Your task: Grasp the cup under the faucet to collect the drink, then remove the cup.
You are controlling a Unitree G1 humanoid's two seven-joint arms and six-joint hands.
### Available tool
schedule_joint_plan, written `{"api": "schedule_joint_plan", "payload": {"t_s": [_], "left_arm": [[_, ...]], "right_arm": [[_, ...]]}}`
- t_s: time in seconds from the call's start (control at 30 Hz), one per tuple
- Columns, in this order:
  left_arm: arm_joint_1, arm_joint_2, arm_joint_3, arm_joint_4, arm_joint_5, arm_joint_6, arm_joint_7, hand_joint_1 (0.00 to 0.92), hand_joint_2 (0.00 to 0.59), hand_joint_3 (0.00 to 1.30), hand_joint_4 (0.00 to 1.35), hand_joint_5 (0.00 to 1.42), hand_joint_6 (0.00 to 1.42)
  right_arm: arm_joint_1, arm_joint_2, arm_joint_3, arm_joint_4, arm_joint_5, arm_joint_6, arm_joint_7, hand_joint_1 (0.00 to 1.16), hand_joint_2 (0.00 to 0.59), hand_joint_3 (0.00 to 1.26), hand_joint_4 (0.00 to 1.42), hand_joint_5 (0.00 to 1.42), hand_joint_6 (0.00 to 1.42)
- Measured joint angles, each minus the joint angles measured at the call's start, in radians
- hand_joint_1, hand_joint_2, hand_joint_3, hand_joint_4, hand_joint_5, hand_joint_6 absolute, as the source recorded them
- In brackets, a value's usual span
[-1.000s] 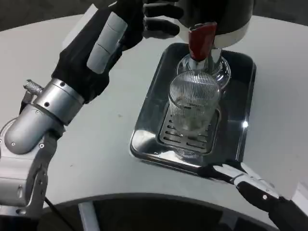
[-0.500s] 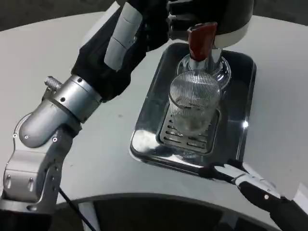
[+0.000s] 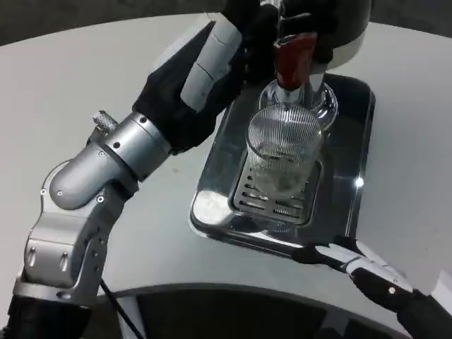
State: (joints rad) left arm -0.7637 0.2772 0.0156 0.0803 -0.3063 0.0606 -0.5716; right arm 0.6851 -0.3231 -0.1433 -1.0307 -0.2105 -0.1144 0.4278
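A clear ribbed cup [image 3: 284, 147] stands upright on the slotted drip grate [image 3: 272, 203], right under the chrome faucet [image 3: 311, 99] with its red lever [image 3: 294, 56]. My left hand [image 3: 212, 67] reaches in from the left, and its black fingers [image 3: 247, 25] are up against the top of the lever. Whether they grip the lever is hidden at the picture's top edge. My right hand [image 3: 371, 268] lies low at the bottom right with its fingers stretched out and holding nothing, just off the tray's front edge. Neither hand touches the cup.
The grate sits in a shiny steel tray [image 3: 212, 212] on the white round table [image 3: 85, 85]. The dark dispenser body [image 3: 342, 28] looms over the tray's far end. My left forearm [image 3: 99, 169] crosses the table left of the tray.
My left arm has swung right and forward, bringing its hand from left of the dispenser to the red lever. The cup and my right hand have stayed where they were.
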Motion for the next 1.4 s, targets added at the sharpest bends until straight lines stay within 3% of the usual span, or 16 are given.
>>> {"api": "schedule_joint_plan", "payload": {"t_s": [0.43, 0.9, 1.4], "left_arm": [[-0.011, 0.015, -0.007, 0.047, 0.046, -0.097, -0.057, 0.000, 0.038, 0.29, 0.23, 0.34, 0.28], [-0.043, 0.058, -0.033, 0.157, 0.102, -0.288, -0.122, 0.000, 0.040, 0.29, 0.21, 0.30, 0.23], [-0.068, 0.106, -0.067, 0.232, 0.146, -0.433, -0.145, 0.000, 0.043, 0.31, 0.20, 0.27, 0.19]], "right_arm": [[0.004, 0.003, 0.008, 0.000, 0.001, 0.000, -0.007, 0.52, 0.472, 0.21, 0.13, 0.02, 0.00], [-0.008, 0.003, 0.013, 0.000, 0.001, 0.003, -0.010, 0.52, 0.472, 0.21, 0.13, 0.02, 0.00], [-0.019, 0.003, 0.021, 0.000, 0.000, 0.009, -0.019, 0.52, 0.472, 0.21, 0.13, 0.03, 0.00]]}}
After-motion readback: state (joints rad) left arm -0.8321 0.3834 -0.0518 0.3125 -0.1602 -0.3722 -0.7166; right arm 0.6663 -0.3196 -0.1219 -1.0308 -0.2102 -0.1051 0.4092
